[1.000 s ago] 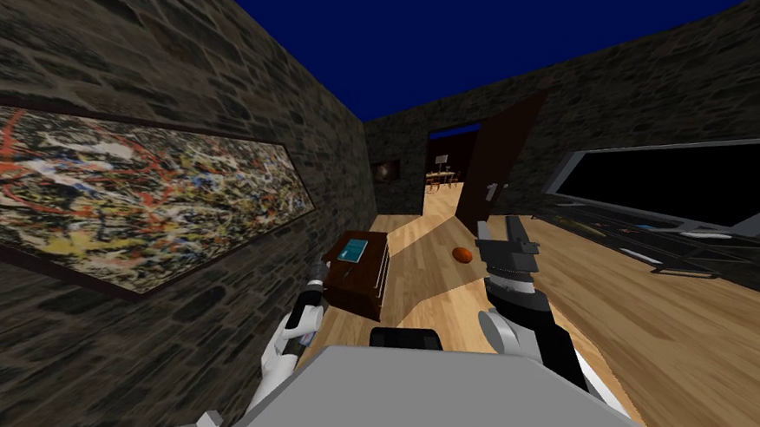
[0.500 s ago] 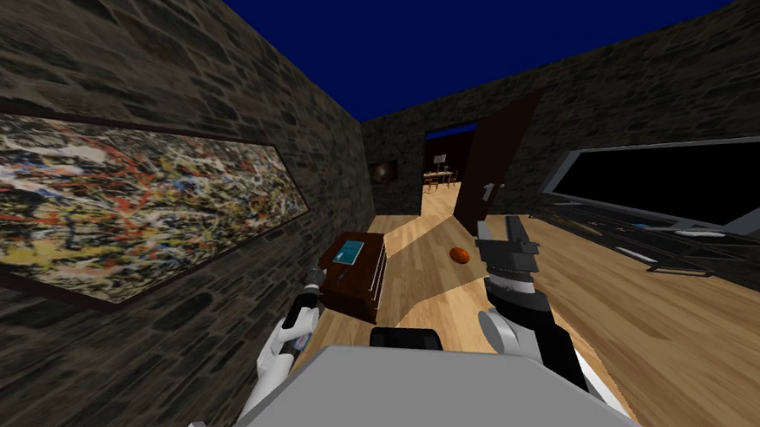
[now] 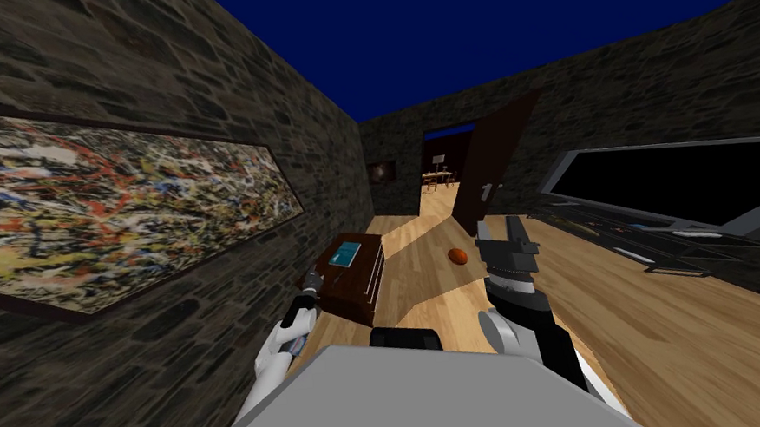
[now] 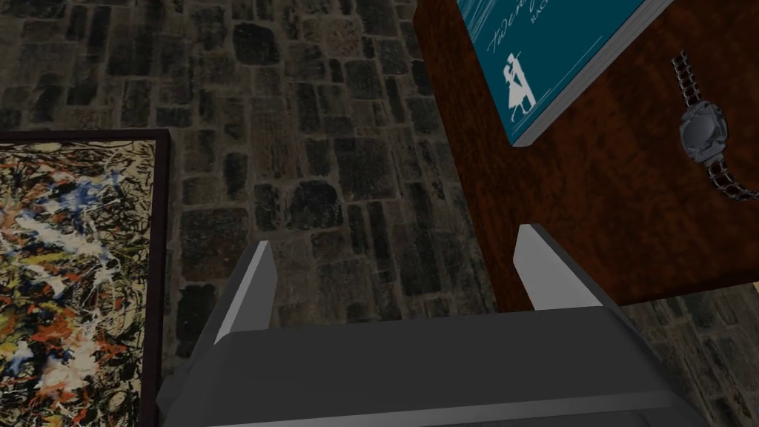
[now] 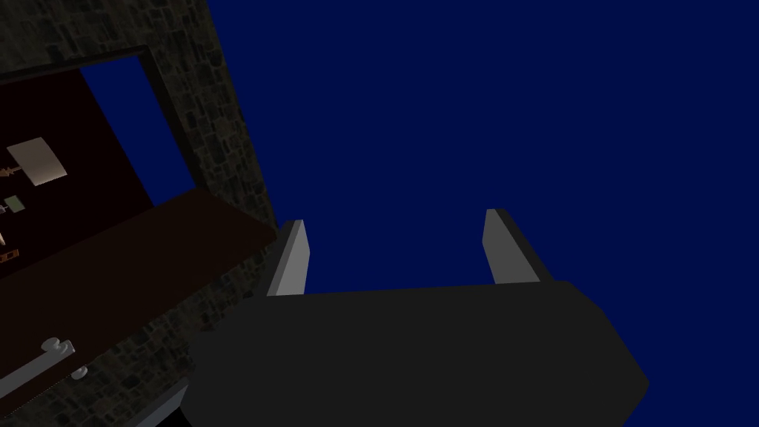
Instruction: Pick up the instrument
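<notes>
Dark wood cabinet [image 3: 357,283] against stone wall [image 4: 333,148], on plank floor [image 3: 431,306], just past splatter painting [image 3: 99,207]. On cabinet top: teal book [image 4: 548,67], grey wristwatch [image 4: 703,133] beside it, not touching. Left gripper [image 4: 396,241] at cabinet's near corner, fingers spread, empty, short of wristwatch. Right gripper [image 5: 396,221] raised, fingers apart, empty. Orange ball [image 3: 458,255] on floor beyond

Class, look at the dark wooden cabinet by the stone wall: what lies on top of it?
A teal book and a grey wristwatch lie apart on the cabinet top. The book covers the wood beneath it, and the drawers hide their insides.
</notes>
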